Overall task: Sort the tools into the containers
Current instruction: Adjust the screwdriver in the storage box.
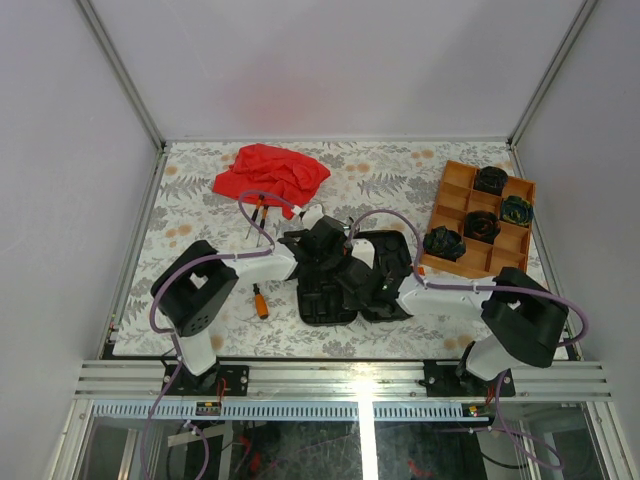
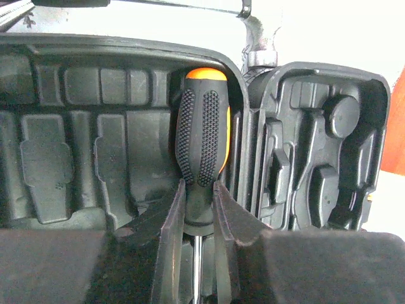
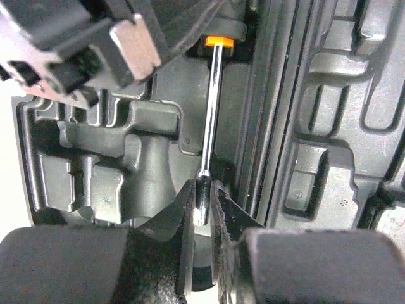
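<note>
1. We are seeing the left gripper (image 2: 198,197) pinching the neck of the orange-and-black screwdriver (image 2: 201,136), jaws narrow, inside the open black tool case (image 2: 76,145) by its hinge.
2. The right gripper (image 3: 202,201) is clamping that screwdriver's steel shaft (image 3: 212,114).
3. 4 coiled bundles (image 1: 443,242) are sitting in the orange tray (image 1: 455,185), right of the case.
4. A red cloth (image 1: 272,172) is lying at the back, just left of centre.

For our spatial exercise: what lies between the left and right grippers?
A screwdriver: left gripper on its handle, right gripper on its shaft; the right wrist view shows it.

Orange-black screwdriver (image 2: 201,152) at open case (image 2: 76,139)
</note>
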